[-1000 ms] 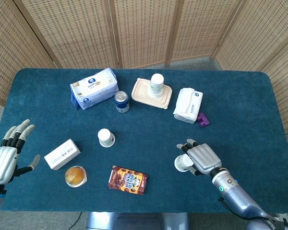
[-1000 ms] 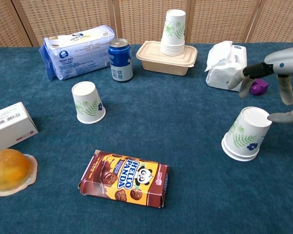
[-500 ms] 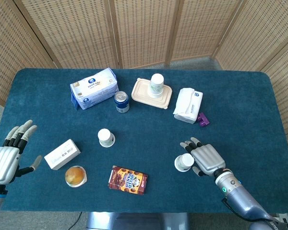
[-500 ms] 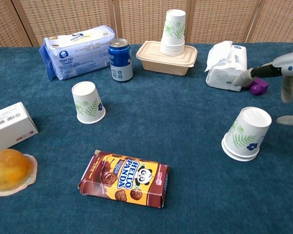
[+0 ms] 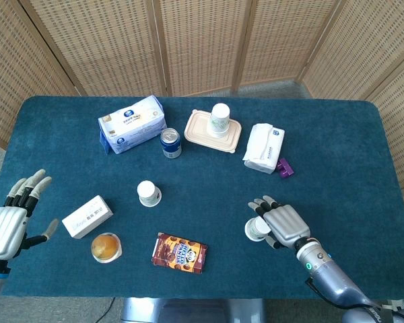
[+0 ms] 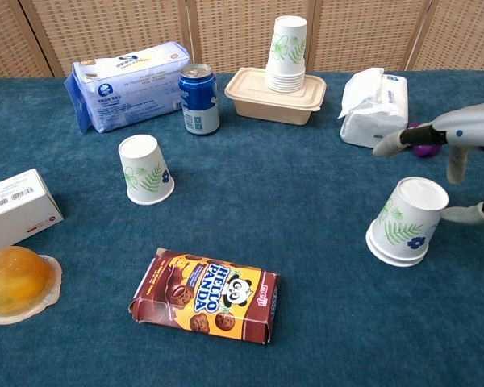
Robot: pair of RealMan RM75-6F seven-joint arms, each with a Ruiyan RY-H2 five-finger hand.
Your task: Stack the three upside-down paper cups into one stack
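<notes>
Two nested upside-down paper cups (image 5: 257,229) (image 6: 405,222) stand at the front right of the table. My right hand (image 5: 283,225) (image 6: 466,133) is just right of them, fingers spread over the top and thumb close to the cup's side, holding nothing. A single upside-down cup (image 5: 149,193) (image 6: 145,168) stands alone to the left of the middle. My left hand (image 5: 10,221) hovers open over the table's left side, seen only in the head view.
A taller cup stack (image 5: 219,120) (image 6: 288,55) sits on a beige lidded container (image 5: 205,131). Around are a blue can (image 6: 198,98), wipes pack (image 6: 129,85), tissue pack (image 6: 375,97), purple item (image 5: 285,168), biscuit box (image 6: 206,294), white box (image 6: 16,208) and jelly cup (image 6: 14,282).
My right hand drew back to the right of the nested cups half a second ago and has now come in close again. The cups and my left hand stayed put.
</notes>
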